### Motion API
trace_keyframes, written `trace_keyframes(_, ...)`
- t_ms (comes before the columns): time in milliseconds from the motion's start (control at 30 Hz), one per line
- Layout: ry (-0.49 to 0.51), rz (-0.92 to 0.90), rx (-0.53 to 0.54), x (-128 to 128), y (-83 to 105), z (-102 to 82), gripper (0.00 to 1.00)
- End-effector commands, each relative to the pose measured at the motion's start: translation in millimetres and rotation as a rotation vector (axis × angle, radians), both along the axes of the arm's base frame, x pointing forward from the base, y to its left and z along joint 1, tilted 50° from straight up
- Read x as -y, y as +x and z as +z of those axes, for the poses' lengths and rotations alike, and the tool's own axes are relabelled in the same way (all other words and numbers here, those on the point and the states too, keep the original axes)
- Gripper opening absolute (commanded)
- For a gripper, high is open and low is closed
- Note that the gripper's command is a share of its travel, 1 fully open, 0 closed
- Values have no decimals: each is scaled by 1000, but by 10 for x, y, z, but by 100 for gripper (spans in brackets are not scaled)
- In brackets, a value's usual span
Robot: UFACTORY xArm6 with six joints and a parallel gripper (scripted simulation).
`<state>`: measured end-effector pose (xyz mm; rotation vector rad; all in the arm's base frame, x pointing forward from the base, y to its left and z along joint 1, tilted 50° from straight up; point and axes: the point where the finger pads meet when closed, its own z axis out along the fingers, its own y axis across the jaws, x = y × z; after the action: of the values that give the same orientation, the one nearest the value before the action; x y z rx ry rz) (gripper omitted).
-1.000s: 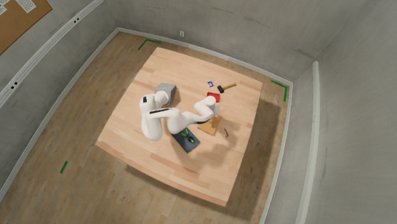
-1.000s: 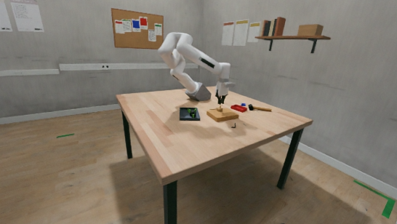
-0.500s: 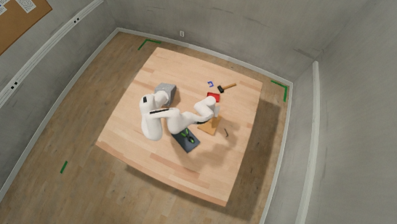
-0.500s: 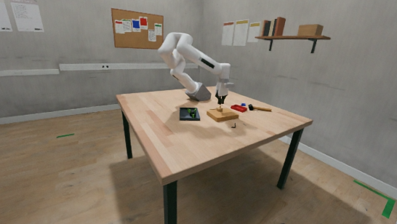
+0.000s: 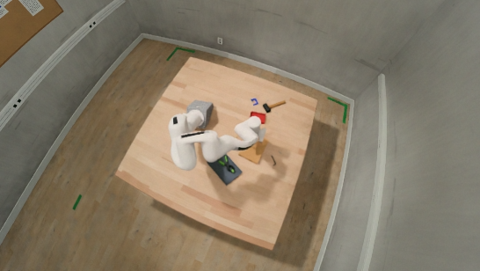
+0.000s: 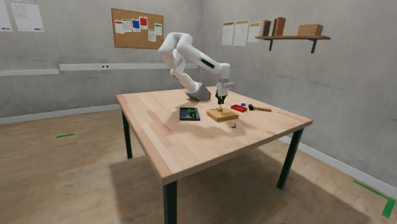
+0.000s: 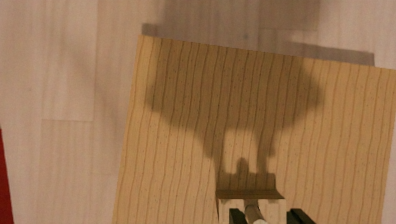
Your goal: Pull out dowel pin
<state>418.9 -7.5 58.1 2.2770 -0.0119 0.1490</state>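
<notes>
A tan bench board (image 6: 222,115) lies on the table near its middle and fills most of the wrist view (image 7: 250,125). A small wooden block (image 7: 248,200) stands on the board, with a pale dowel pin (image 7: 252,212) sticking up from it. My gripper (image 6: 220,98) hangs straight down over the block. In the wrist view its dark fingers stand on either side of the pin with a gap, partly open and not gripping. A green and black spring clamp (image 6: 192,113) lies on a dark tray (image 6: 189,113) left of the board. I cannot make out a bench stop.
A red flat piece (image 6: 238,108), a small blue piece (image 6: 243,104) and a hammer (image 6: 259,108) lie right of the board. A small black item (image 6: 233,126) lies in front of it. The arm's grey base (image 6: 199,93) stands behind.
</notes>
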Motion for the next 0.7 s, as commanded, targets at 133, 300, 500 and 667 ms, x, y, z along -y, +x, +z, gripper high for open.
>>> trace_keyframes(133,1,2,3,15,13,-14,28)
trace_keyframes(300,1,2,3,31,16,-28,28)
trace_keyframes(500,1,2,3,73,21,-64,28)
trace_keyframes(667,1,2,3,113,27,-98,28)
